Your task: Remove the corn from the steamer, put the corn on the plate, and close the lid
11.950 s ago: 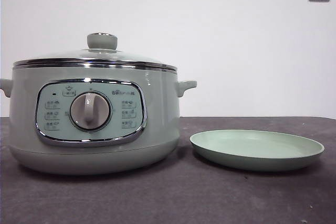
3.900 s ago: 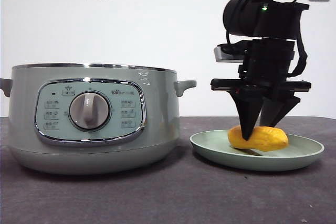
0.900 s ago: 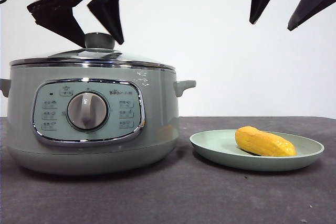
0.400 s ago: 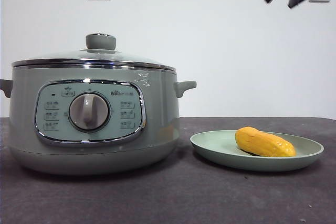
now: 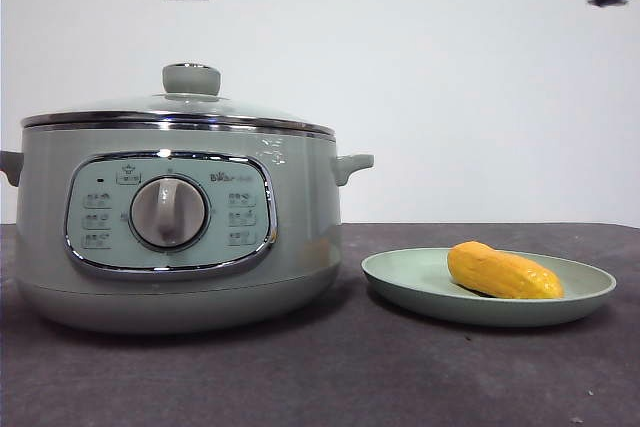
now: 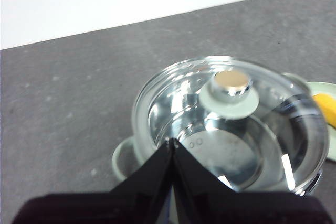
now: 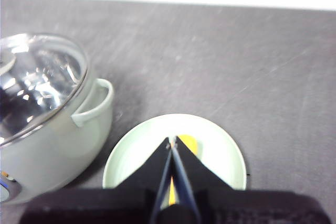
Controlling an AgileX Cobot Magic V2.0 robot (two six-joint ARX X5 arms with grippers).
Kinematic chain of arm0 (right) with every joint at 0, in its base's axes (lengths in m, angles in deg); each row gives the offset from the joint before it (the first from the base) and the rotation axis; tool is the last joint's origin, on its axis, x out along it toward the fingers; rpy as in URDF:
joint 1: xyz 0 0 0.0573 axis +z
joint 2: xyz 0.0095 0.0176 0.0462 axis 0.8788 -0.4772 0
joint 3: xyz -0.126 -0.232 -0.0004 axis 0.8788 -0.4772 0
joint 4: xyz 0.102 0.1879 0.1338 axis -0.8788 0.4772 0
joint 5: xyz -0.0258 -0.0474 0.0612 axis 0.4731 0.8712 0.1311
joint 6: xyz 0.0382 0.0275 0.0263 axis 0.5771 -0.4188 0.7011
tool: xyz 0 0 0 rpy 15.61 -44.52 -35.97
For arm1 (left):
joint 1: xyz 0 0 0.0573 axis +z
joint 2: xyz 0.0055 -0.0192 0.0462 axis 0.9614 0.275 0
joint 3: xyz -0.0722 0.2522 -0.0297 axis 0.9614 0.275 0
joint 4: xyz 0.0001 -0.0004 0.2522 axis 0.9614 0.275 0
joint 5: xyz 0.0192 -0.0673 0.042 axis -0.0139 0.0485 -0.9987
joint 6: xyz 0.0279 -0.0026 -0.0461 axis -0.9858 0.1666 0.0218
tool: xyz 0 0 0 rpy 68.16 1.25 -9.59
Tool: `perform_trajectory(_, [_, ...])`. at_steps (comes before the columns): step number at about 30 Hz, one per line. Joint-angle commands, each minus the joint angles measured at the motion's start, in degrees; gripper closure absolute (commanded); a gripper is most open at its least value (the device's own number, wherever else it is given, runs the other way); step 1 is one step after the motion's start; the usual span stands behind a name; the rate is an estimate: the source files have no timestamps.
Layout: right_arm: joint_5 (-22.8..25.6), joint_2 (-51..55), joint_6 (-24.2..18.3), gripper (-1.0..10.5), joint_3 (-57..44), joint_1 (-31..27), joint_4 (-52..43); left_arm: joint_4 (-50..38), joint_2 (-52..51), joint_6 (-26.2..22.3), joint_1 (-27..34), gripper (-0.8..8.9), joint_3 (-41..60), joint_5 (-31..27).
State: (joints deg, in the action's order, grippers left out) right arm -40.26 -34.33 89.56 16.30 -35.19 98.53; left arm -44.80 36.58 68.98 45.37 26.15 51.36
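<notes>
The steamer (image 5: 175,222) carries most of the print in view, nearly all of it on the control panel (image 5: 170,213) on its front. A short line of small characters sits to the upper right of the grey dial (image 5: 168,212); it may be a brand name, but it is too blurred to read. Small button labels stand in columns to the left and right of the dial, and a small icon sits above it; none can be made out. No number or word reads clearly anywhere.
</notes>
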Motion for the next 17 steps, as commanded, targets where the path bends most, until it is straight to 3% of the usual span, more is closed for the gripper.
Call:
perform_trajectory(1, [0.3, 4.4, 1.3, 9.6, -3.9, 0.1, -1.2, -3.3, -5.4, -0.5, 0.1, 8.22, 5.1, -0.4])
perform_trajectory(17, [1.8, 5.6, 2.4, 9.4, -4.2, 0.0, 3.7, 1.7, -6.6, -0.4, 0.1, 8.16, 6.0, -0.4])
